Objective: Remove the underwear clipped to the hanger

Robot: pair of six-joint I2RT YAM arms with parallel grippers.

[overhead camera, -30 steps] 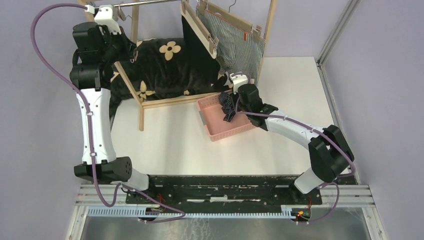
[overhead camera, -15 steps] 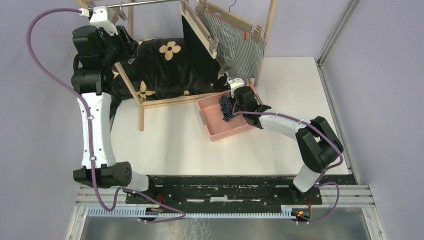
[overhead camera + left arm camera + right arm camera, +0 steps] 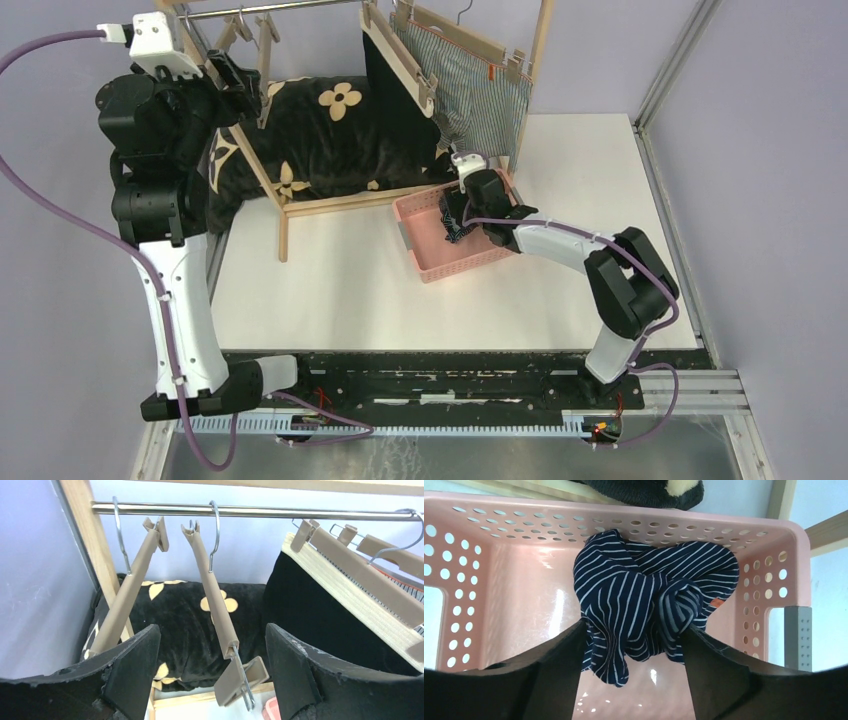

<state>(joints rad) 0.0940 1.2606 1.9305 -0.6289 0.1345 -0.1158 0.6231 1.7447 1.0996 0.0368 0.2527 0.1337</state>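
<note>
The navy striped underwear (image 3: pixel 649 595) lies bunched in the pink basket (image 3: pixel 524 535). My right gripper (image 3: pixel 634 655) stands open around its near edge, low over the basket (image 3: pixel 430 268). Up at the rail, my left gripper (image 3: pixel 212 680) is open, and the clip end of an empty tan hanger (image 3: pixel 215 595) dangles between its fingers without being gripped. A second empty hanger (image 3: pixel 127 590) hangs to its left. The black underwear (image 3: pixel 310 610) stays clipped to a hanger on the right. The grey-and-white striped underwear (image 3: pixel 475 90) hangs clipped behind it.
A wooden rack (image 3: pixel 270 180) carries the metal rail (image 3: pixel 250 511). A black floral blanket (image 3: pixel 330 130) lies under the rack. A lavender wall and a metal corner post (image 3: pixel 660 90) close off the right side.
Both grippers went from shut to open. The right one moved down into the basket and let go of the navy underwear. The left arm rose and drew back left from the hanger.
</note>
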